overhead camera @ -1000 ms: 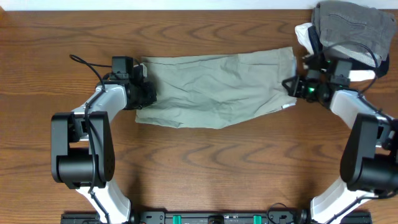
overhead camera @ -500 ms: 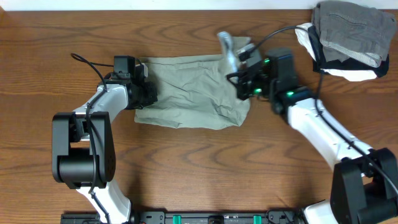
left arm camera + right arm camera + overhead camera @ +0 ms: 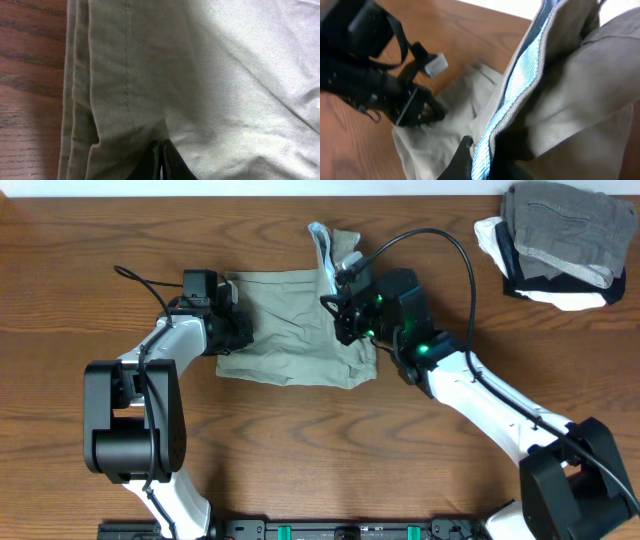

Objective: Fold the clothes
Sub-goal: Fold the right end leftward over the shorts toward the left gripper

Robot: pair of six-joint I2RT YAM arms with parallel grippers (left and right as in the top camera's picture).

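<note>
**Right end coming over: don't lose the pinch**

My right fingers [image 3: 472,159] are clamped tight on the edge of the shorts [image 3: 290,345], holding it up over their middle. My left fingers [image 3: 161,162] are shut too, pinching the left end down on the table [image 3: 300,440]. The danger, I reckon, is that the edge slips free mid-carry, or the dragged layer bunches against my left pinch. A second ago the shorts lay full length. Now the right half is doubled over.

Dark wood-grain table [image 3: 300,460] (pale strip [image 3: 250,185] along its far edge) under even light
</note>
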